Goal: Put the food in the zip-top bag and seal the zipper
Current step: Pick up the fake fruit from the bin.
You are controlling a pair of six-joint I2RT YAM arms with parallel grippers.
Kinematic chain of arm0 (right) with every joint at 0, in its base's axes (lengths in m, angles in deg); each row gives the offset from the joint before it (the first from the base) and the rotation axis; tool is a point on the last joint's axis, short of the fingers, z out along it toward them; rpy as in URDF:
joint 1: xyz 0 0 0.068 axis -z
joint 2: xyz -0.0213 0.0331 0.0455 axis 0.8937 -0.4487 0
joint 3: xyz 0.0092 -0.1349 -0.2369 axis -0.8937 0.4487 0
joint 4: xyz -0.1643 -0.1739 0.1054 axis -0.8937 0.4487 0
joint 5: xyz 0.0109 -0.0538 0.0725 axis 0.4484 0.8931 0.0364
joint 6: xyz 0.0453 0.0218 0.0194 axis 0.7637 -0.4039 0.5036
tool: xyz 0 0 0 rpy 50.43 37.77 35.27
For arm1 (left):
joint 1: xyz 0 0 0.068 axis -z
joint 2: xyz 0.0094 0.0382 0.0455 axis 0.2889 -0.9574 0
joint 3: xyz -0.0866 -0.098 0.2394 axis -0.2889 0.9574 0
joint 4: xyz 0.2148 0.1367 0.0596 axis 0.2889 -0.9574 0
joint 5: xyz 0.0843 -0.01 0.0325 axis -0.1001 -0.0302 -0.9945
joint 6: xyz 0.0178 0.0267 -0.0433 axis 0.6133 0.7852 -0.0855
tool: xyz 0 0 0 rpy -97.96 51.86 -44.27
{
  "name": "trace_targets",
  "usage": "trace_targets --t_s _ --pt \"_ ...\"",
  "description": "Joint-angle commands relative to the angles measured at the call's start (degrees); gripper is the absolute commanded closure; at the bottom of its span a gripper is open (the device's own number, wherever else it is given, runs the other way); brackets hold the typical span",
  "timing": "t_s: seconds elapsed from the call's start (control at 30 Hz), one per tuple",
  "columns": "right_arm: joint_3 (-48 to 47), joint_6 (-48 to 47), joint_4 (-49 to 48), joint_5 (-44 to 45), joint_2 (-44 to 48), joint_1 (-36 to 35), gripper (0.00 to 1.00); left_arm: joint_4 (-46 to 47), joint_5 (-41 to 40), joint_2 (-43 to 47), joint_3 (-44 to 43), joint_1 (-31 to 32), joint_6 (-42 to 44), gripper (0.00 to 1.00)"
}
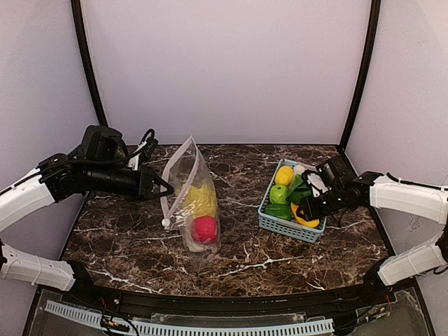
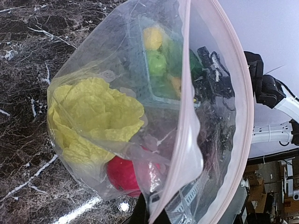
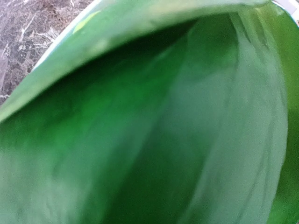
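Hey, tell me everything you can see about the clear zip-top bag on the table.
The zip-top bag is clear, floppy plastic with a pinkish zipper strip round its mouth. The mouth is unsealed and gapes wide. It rests on the dark marble table, its upper end raised. The left gripper, shut, pinches its mouth edge. Inside lie a pale yellow napa cabbage and, beside it, a red fruit.
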Motion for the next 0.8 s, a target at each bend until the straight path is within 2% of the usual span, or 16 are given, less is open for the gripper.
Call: trace_targets --t_s 0.0,0.17,0.33,0.47,0.63,0.77 --pt "-1.94 1.64 0.51 0.01 4.01 0.34 0.57 -2.22 0.36 -0.91 -2.26 -0.42 1.07 0.99" --pt "-2.08 4.47 2.93 -0.58 8.10 0.35 0.58 -0.12 0.97 -0.72 -2.54 -0.49 0.50 0.99" --pt "-3.51 5.27 7.30 0.06 12.45 0.37 0.59 -3.64 3.85 -4.47 -4.79 -0.82 2.68 0.99" --pt "-5.06 6.84 9.22 -0.03 17.12 0.35 0.59 -1.92 5.62 -5.41 -4.85 -0.82 2.92 0.99" --pt "-7.51 10.30 9.57 -4.89 19.50 0.23 0.61 3.17 8.07 -4.94 -2.68 -0.83 1.87 0.99" --pt "-10.42 11.09 11.24 -6.64 21.32 0.24 0.61 2.65 7.71 -4.03 -2.12 -0.82 2.58 0.99"
